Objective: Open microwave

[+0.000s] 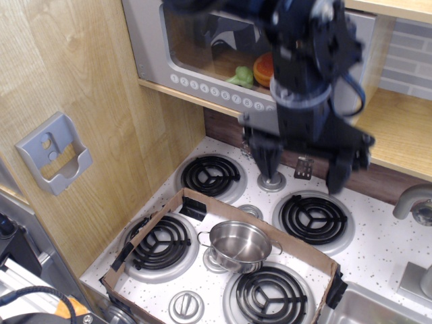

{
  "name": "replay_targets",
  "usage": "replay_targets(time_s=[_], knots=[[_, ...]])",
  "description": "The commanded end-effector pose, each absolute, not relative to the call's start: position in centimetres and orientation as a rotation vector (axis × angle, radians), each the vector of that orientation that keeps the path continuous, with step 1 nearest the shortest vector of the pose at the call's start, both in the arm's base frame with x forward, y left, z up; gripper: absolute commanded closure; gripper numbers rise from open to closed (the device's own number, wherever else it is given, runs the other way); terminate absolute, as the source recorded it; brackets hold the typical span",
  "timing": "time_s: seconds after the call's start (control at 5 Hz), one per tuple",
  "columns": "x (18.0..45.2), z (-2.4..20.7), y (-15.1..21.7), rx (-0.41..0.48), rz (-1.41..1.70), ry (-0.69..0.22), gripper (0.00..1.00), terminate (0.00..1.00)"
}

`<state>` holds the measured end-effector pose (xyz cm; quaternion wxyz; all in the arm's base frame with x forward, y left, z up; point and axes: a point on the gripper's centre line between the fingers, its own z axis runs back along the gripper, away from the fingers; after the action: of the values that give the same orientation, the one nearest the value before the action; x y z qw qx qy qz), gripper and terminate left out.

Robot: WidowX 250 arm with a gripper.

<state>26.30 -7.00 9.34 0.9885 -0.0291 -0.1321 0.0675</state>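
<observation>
End effector (304,165) open before upright microwave (196,47)

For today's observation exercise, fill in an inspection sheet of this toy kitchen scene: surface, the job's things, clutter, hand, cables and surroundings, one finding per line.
Surface: speckled white stovetop with four black coil burners.
Job's things: grey microwave on the wooden shelf, door shut; green and orange toy food behind the window; row of round white buttons below it; handle hidden by the arm.
Clutter: steel pot in the middle of the stovetop; open cardboard frame around the front burners.
Hand: hand blurred, fingers spread and empty, pointing down in front of the microwave's lower right.
Cables: black cable looping on the arm.
Surroundings: wood panel with grey wall holder on the left; faucet and sink at right.
</observation>
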Motion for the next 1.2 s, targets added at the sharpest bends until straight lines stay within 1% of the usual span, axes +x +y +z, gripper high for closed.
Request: replay_targets(time_s=[0.0,0.2,0.4,0.6,0.8,1.0], knots=[[30.2,12.5,-5.3,-0.051,0.093,-0.342,0.00,0.00],[32.3,12.9,-4.8,-0.065,0.091,-0.352,0.00,0.00],[33.1,12.3,-4.7,-0.050,0.087,-0.366,0.00,0.00],[34.2,12.3,-4.4,-0.047,0.074,-0.359,0.00,0.00],[35.0,12.6,-4.6,-0.001,0.067,-0.353,0.00,0.00],[36.1,12.9,-4.9,-0.002,0.031,-0.365,0.00,0.00]])
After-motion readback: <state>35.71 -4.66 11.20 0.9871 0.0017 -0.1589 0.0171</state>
